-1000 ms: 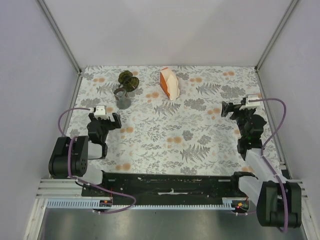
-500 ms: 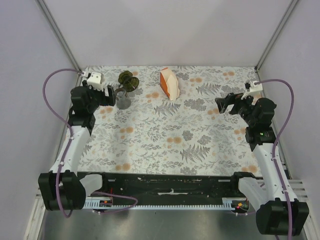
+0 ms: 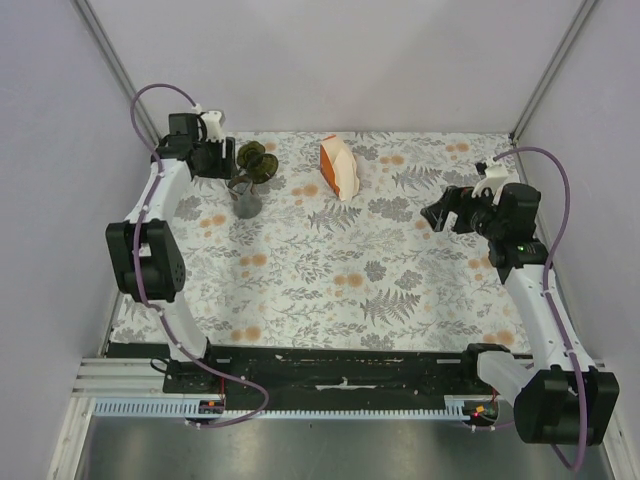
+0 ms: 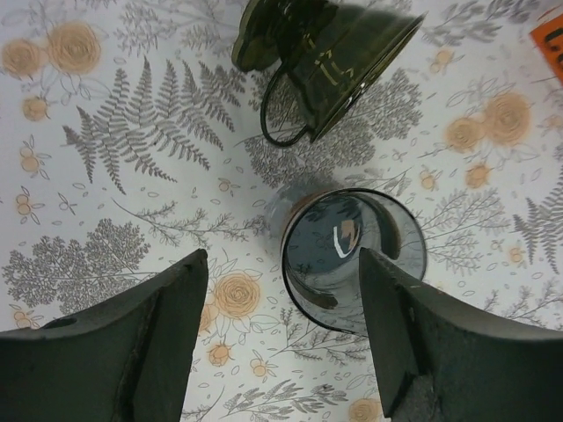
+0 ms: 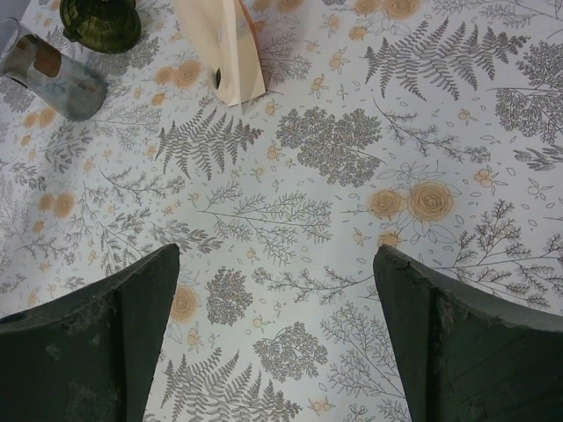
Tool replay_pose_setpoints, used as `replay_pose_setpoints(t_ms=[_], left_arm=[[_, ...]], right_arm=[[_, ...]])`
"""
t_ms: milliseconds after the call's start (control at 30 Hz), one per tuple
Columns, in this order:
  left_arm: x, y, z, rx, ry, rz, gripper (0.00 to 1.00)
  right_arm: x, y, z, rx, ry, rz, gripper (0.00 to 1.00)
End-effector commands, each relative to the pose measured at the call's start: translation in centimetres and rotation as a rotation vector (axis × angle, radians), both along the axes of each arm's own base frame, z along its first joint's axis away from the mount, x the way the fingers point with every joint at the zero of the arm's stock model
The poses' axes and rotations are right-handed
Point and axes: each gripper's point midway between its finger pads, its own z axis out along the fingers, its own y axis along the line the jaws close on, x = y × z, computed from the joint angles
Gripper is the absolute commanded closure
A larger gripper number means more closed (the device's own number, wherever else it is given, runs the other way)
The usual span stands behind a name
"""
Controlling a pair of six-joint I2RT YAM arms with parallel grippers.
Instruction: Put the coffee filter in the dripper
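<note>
The dripper (image 3: 257, 160) is a dark green funnel with a loop handle at the back left of the table. In the left wrist view the dripper (image 4: 339, 48) lies just beyond a grey cup (image 4: 352, 259), beside it and not on it. My left gripper (image 4: 281, 255) hovers open above the cup's near left edge and holds nothing; from above, the left gripper (image 3: 218, 162) is just left of the dripper. My right gripper (image 5: 275, 255) is open over bare cloth, and from above the right gripper (image 3: 445, 210) sits at mid right. The coffee filter is in the orange-and-cream pack at the back centre.
An orange-and-cream wedge-shaped pack (image 3: 338, 167) stands at the back centre, also in the right wrist view as the pack (image 5: 224, 48). The grey cup (image 3: 246, 200) stands just in front of the dripper. Grey walls close in the floral tablecloth (image 3: 330, 280) on three sides.
My left arm has swung from the near left up to the back left, over the cup and dripper, and its jaws have narrowed a little. My right arm has risen and reached slightly left.
</note>
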Motion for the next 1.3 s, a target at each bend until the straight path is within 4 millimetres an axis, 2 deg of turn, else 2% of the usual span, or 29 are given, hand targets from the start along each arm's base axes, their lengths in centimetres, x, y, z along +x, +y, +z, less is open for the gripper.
replay_pose_setpoints(t_ms=[0,67,100,133,167,233,267,300,433,500,633,700,800,867,1067,1133,1200,1233,1267], left_arm=[[0.5,0.1,-1.2,0.075,0.064,-0.03,0.26],[0.9,0.2,-2.5,0.097,0.085,-0.032,0.28],[1.1,-1.3,-3.1,0.118,0.095,-0.064,0.32],[1.2,-1.6,-4.0,0.138,0.112,-0.069,0.37],[1.2,-1.8,-4.5,0.151,0.12,-0.072,0.45],[0.9,-2.3,-5.1,0.144,0.14,-0.081,0.71],[0.5,-2.6,-5.2,0.133,0.149,-0.086,0.87],[0.0,-3.1,-5.0,0.118,0.15,-0.095,0.98],[-2.9,-6.9,-2.7,0.078,0.117,-0.2,0.98],[-5.4,-10.7,-1.9,0.073,0.108,-0.309,0.98],[-10.9,-17.7,-2.2,0.059,0.118,-0.541,0.98],[-12.9,-20.1,-2.9,0.074,0.12,-0.614,0.98],[-14.3,-22.4,-3.8,0.108,0.114,-0.671,0.98],[-14.5,-23.3,-4.1,0.117,0.095,-0.689,0.98],[-15.2,-24.6,-5.0,0.114,0.056,-0.741,0.97],[-15.4,-24.6,-5.1,0.115,0.056,-0.752,0.87],[-15.6,-24.8,-4.6,0.103,0.045,-0.763,0.67],[-15.6,-24.9,-3.9,0.095,0.033,-0.77,0.54],[-15.5,-25.0,-3.0,0.087,0.015,-0.772,0.45]], right_arm=[[0.5,0.2,1.4,0.002,-0.011,0.014,0.02],[0.5,0.2,1.1,-0.002,0.006,0.013,0.02],[0.5,0.1,1.0,-0.004,0.007,0.012,0.02],[0.5,0.1,0.9,-0.003,0.01,0.01,0.02],[0.5,0.1,0.9,-0.002,0.013,0.009,0.02],[0.5,0.2,1.0,0.001,0.014,0.01,0.02],[0.5,0.2,1.1,0.003,0.016,0.011,0.02],[0.5,0.2,1.1,0.003,0.016,0.011,0.02],[0.6,0.3,1.1,0.01,0.02,0.009,0.02],[0.6,0.3,1.0,0.016,0.03,0.01,0.02],[0.5,0.8,0.9,0.027,0.039,0.029,0.02],[0.3,0.9,0.7,0.026,0.047,0.032,0.02],[0.1,1.1,0.7,0.021,0.045,0.037,0.02],[0.1,1.1,0.6,0.018,0.044,0.035,0.02],[-0.1,1.3,0.6,0.014,0.043,0.041,0.02],[0.0,1.3,0.7,0.012,0.042,0.043,0.02],[0.0,1.4,0.7,0.012,0.044,0.044,0.02],[-0.1,1.4,0.8,0.01,0.043,0.047,0.02],[-0.1,1.5,0.8,0.01,0.043,0.049,0.02]])
